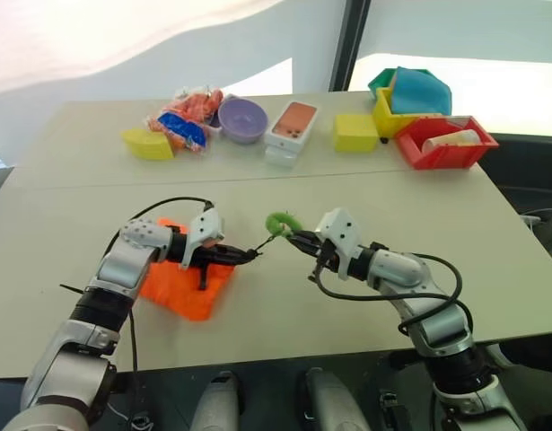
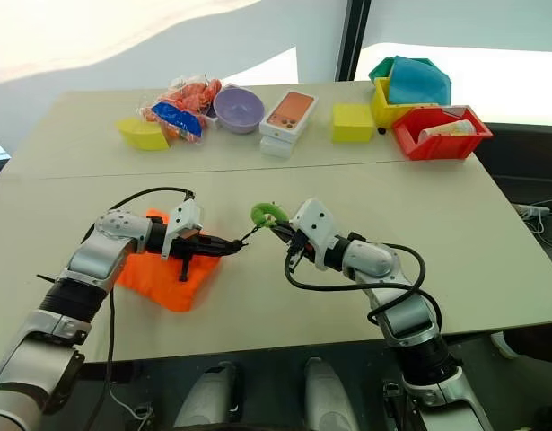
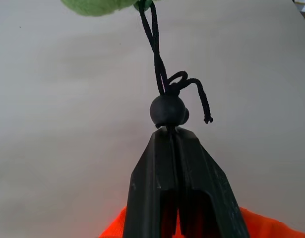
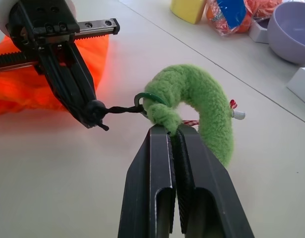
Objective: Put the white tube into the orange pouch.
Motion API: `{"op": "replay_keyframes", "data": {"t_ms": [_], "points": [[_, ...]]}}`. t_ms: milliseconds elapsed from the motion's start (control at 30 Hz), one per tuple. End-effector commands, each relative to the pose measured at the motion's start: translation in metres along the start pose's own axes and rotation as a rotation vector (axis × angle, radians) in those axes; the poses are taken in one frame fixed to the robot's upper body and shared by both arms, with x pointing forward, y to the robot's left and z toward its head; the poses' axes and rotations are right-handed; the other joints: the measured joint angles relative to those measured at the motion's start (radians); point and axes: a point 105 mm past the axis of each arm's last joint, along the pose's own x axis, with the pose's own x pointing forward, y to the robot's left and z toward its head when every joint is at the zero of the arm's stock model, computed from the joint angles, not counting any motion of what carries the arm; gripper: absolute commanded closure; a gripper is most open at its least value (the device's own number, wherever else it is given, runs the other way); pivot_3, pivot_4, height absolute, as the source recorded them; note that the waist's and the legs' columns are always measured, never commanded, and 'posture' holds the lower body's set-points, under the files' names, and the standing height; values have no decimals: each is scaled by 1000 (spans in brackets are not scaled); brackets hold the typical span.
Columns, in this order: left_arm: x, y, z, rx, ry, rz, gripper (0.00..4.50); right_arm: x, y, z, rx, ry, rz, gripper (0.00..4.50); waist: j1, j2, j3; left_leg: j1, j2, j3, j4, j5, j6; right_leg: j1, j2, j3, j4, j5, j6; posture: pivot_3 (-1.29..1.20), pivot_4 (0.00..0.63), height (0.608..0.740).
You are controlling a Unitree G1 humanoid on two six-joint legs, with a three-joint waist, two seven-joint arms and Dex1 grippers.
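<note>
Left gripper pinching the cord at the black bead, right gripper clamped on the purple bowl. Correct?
Not the bowl. The right gripper is shut on the fuzzy green ring, as the right wrist view shows. The left gripper does pinch the black cord at the bead.

The black cord (image 1: pixel 265 242) stretches taut across the gap beside the orange pouch (image 1: pixel 188 287) — bare desk (image 1: pixel 365 193) lies open beyond the pouch, short of the purple bowl (image 1: pixel 243 119).

lab-like test room: plain table (image 1: pixel 365 193), sorted plastic bins (image 1: pixel 442 153).
</note>
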Motion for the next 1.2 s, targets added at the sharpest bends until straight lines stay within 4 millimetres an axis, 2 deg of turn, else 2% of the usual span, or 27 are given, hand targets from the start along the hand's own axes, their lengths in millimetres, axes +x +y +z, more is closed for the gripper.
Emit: {"op": "replay_keyframes", "data": {"t_ms": [33,67,333,533,867,1200], "points": [[-7,4,12,56,-28,37,2572,-1,0,15,-44,-49,4,4500,0,0,0,0,0,0,0,0,0,0,0,0,1,0,0,0,150,740],[-8,5,13,78,-27,42,2164,0,0,15,-45,-49,4,4500,1,0,0,0,0,0,1,0,0,0,0,0,2,0,0,0,150,740],[-2,10,17,202,-6,110,2164,0,0,15,-43,-48,0,4500,2,0,0,0,0,0,3,0,0,0,0,0,4,0,0,0,150,740],[1,7,17,218,-18,114,2164,-2,-1,13,-35,-42,-2,4500,1,0,0,0,0,0,3,0,0,0,0,0,4,0,0,0,150,740],[4,3,25,249,-58,95,2164,-29,6,7,125,-1,106,4500,3,0,0,0,0,0,4,0,0,0,0,0,5,0,0,0,150,740],[8,-2,26,288,-65,77,2164,-35,-4,11,213,-42,60,4500,2,0,0,1,0,-1,4,0,0,0,0,0,5,-2,2,0,150,740]]}}
